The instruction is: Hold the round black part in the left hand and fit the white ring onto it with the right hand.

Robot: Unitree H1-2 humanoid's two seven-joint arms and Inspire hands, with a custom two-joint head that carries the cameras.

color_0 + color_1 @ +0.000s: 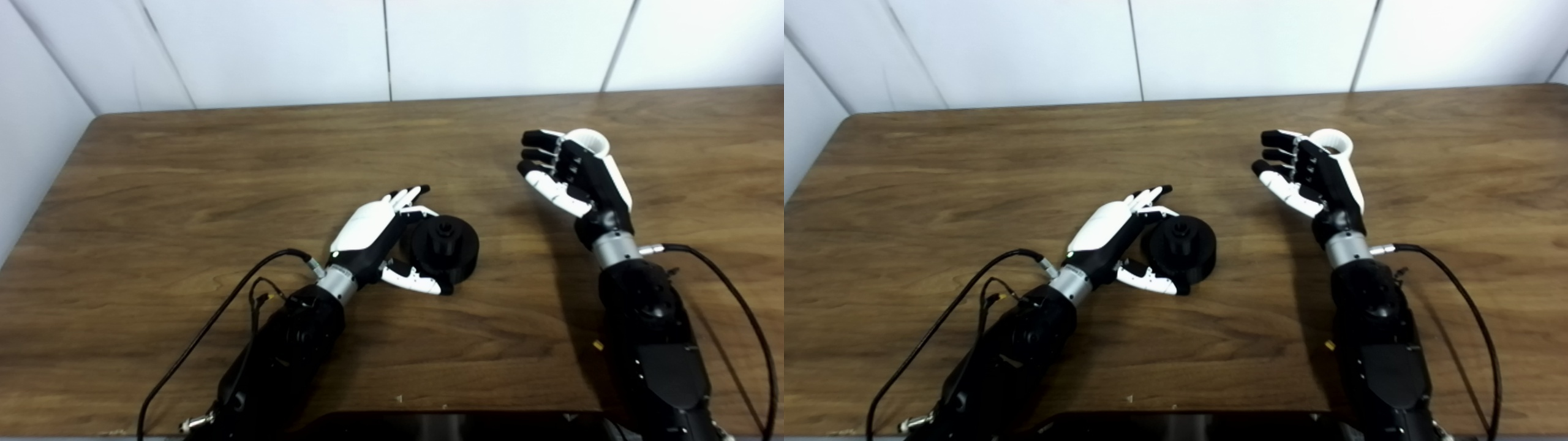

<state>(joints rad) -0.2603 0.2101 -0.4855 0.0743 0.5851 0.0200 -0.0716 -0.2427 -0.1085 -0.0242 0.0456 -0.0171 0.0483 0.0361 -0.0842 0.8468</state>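
Round black part (445, 247) lies on the surface (184, 184) near centre; your left hand (383, 236) cups it, fingers spread, thumb beside it, grip unconfirmed. White ring (589, 142) sits far right, just behind your right hand (572, 177), fingers partly curled.

Left hand (383, 236) and right hand (576, 177): white back shells over black palms, white fingers with black tips. Each joins a silver metal wrist collar (615, 248) above a glossy black forearm (658, 343). Black cables (202, 334) plug in beside each wrist through silver connectors.
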